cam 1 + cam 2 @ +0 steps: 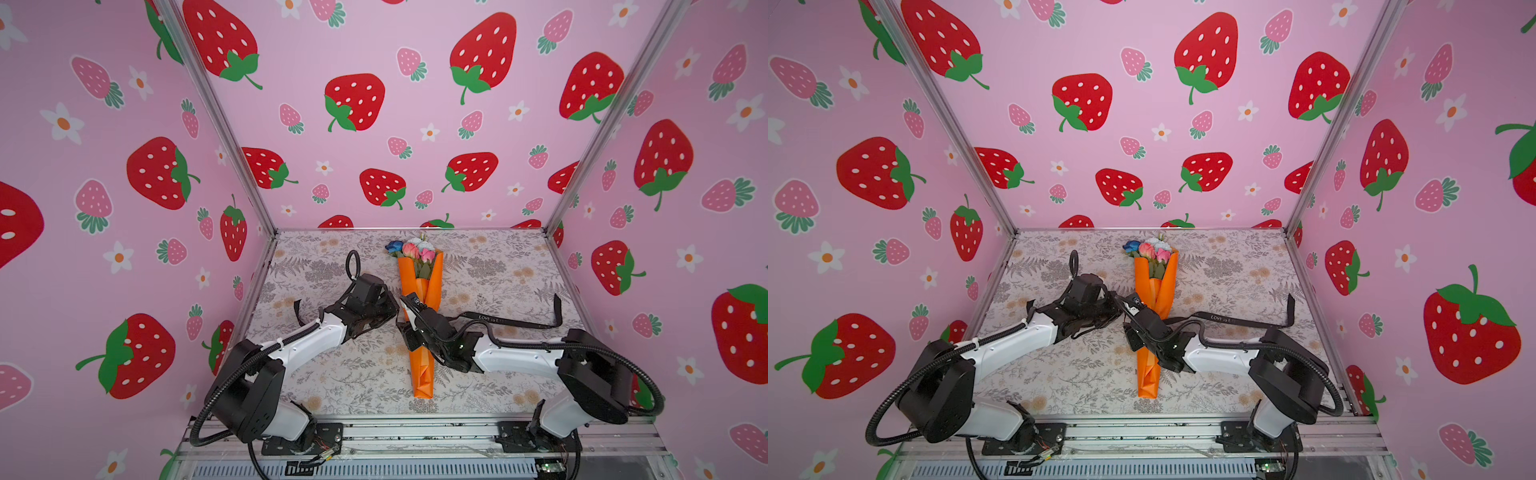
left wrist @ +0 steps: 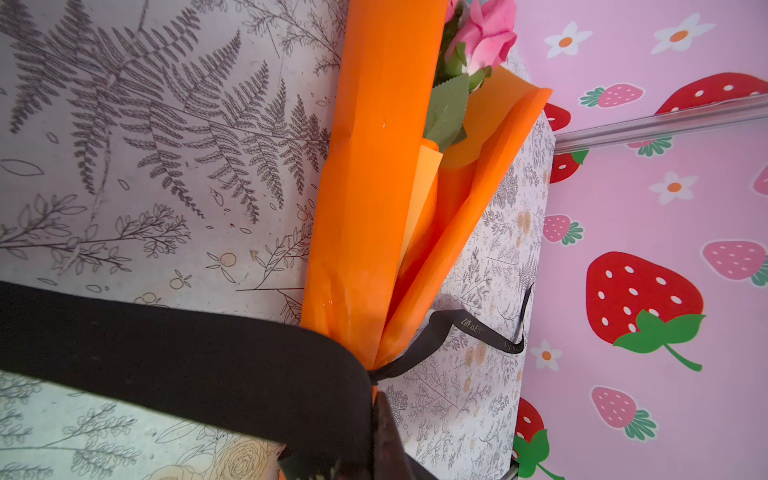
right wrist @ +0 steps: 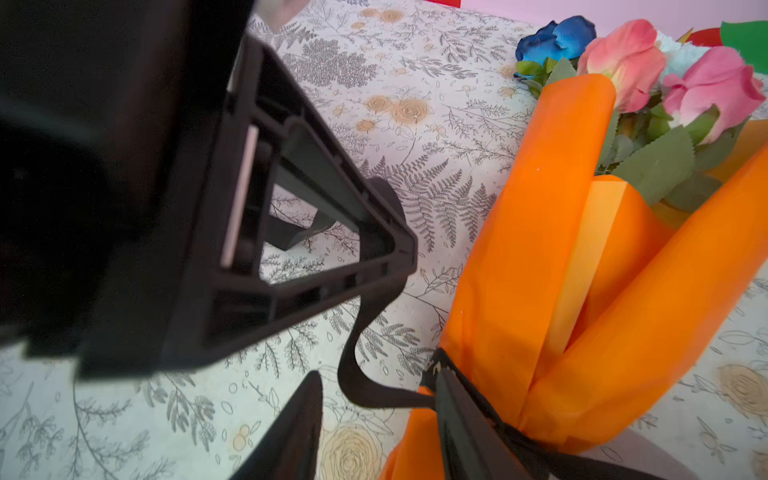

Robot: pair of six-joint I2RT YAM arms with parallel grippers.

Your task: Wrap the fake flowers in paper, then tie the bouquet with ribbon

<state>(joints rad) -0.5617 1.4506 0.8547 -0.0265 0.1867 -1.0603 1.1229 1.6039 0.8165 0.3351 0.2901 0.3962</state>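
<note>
L gripper (image 3: 390,266) is clamped shut on one end of the black ribbon (image 1: 511,320), just beside the bouquet's waist on its L side. R gripper (image 3: 376,382) has its jaws partway apart w/ a run of ribbon passing btw them and one finger (image 3: 457,424) lying on the cinched waist, nothing visibly pinched. The bouquet of fake flowers (image 1: 417,286) lies flat mid-table in orange paper, stem end toward the arm bases, pink, blue & white blooms toward the back wall. Ribbon goes round the waist, where the paper puckers in; its long lettered end trails off R across the table, tip curled up. Step in hand, I'd judge: passing the ribbon from L to R. To draw the tie snug later, L shd pull low & level, away from the wrap, not upward, or the light bundle prob. lifts & swings. R shd either pin the waist or take the R-side end & pull opposite w/ equal force, so nothing slides. Ease off once the paper bunches further: it likely creases or tears, & smooth ribbon can slip out of a pinch. Surface & room, front to back: metal rail (image 1: 415,430) at the arm bases, then the table (image 1: 353,374) under a pale cover printed w/ grey ferns & tan roses, then aluminium posts (image 1: 224,133) at the corners & pink walls (image 1: 415,124) w/ strawberries & daisies.
</note>
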